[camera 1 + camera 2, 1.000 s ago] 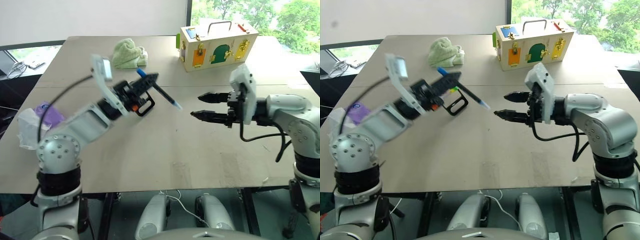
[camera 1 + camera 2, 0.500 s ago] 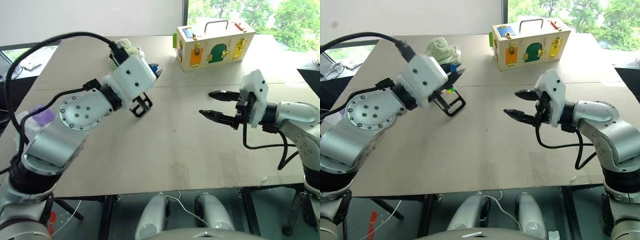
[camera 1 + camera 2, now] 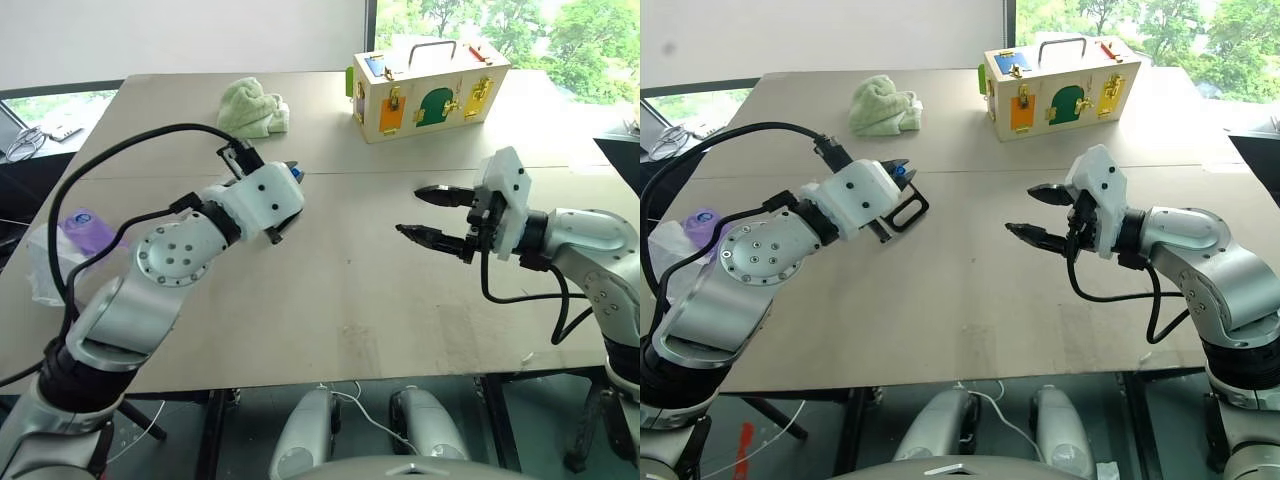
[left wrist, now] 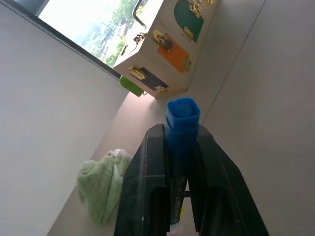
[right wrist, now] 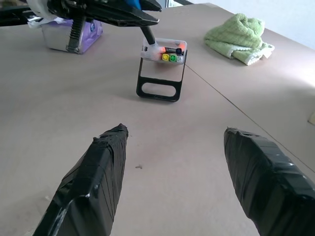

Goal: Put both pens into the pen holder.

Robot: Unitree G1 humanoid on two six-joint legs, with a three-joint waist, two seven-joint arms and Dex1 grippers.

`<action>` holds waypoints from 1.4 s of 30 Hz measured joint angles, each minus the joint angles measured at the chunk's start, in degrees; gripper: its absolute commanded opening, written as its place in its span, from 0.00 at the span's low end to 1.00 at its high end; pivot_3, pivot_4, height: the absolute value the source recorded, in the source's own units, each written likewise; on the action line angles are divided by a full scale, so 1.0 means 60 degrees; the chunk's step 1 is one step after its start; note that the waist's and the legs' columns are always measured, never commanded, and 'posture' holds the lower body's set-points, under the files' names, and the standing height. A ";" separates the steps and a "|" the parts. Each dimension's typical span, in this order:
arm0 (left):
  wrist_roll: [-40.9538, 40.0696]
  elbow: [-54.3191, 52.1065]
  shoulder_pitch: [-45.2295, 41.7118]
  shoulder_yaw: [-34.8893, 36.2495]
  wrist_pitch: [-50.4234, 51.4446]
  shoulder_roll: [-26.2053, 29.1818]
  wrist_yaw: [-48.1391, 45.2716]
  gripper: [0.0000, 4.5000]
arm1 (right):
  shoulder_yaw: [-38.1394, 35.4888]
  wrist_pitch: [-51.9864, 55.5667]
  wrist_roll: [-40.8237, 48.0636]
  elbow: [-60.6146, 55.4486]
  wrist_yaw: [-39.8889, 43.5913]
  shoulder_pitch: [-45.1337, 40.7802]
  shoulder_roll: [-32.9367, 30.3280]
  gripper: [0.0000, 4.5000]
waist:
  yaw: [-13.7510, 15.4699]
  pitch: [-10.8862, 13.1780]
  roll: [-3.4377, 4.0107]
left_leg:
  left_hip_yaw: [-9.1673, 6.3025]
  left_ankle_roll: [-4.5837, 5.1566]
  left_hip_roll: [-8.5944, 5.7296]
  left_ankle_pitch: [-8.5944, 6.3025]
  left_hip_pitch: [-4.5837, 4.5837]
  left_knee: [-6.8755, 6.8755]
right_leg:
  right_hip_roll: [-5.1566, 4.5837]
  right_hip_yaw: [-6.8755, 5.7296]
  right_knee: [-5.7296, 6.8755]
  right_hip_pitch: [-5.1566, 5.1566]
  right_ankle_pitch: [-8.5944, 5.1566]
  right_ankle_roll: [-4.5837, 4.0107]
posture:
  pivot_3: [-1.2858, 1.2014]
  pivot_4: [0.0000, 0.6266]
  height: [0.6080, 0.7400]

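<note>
Our left gripper [image 4: 181, 147] pinches the blue-ended pen [image 4: 182, 120], its lower tip at the mouth of the pen holder [image 5: 161, 69]; whether the tip is already inside, we cannot tell. The holder lies on the table [image 3: 340, 300], with orange, yellow and green pen ends showing in it. Our right gripper [image 3: 425, 212] hangs well to the right of the holder, fingers spread, nothing between them. Beyond the holder lie a green cloth [image 3: 252, 106] and a wooden box [image 3: 432, 88]; a purple packet [image 3: 88, 226] sits to its left.
</note>
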 measured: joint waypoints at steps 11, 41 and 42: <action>0.0812 0.0282 -0.0003 0.0403 -0.0330 -0.0654 -0.0335 0.00 | -0.0005 -0.0154 0.0131 -0.0001 -0.0022 0.0030 -0.0013 0.73 | 0.0013 0.0000 0.0000 | -0.0004 0.0001 -0.0002 -0.0001 -0.0005 0.0009 | -0.0005 -0.0007 0.0002 0.0001 0.0001 0.0001 | 0.52 0.24 1.00; -0.3200 -0.0295 0.2866 0.2579 0.0070 -0.3115 -0.1493 0.87 | -0.0118 -0.0382 0.0331 -0.0260 -0.0252 0.0833 -0.0058 0.75 | 0.0004 -0.0003 -0.0002 | -0.0023 0.0006 0.0000 -0.0005 -0.0015 0.0024 | -0.0035 0.0006 0.0009 0.0001 0.0001 -0.0001 | 0.52 0.24 1.00; -0.3655 -0.0670 0.3362 0.2814 0.0408 -0.3163 -0.1516 0.87 | -0.0330 -0.0434 0.0389 -0.0302 -0.0218 0.1134 -0.0070 0.75 | 0.0005 -0.0005 -0.0001 | -0.0025 0.0006 0.0001 -0.0005 -0.0005 0.0023 | -0.0033 0.0004 0.0011 0.0008 0.0000 -0.0002 | 0.52 0.24 1.00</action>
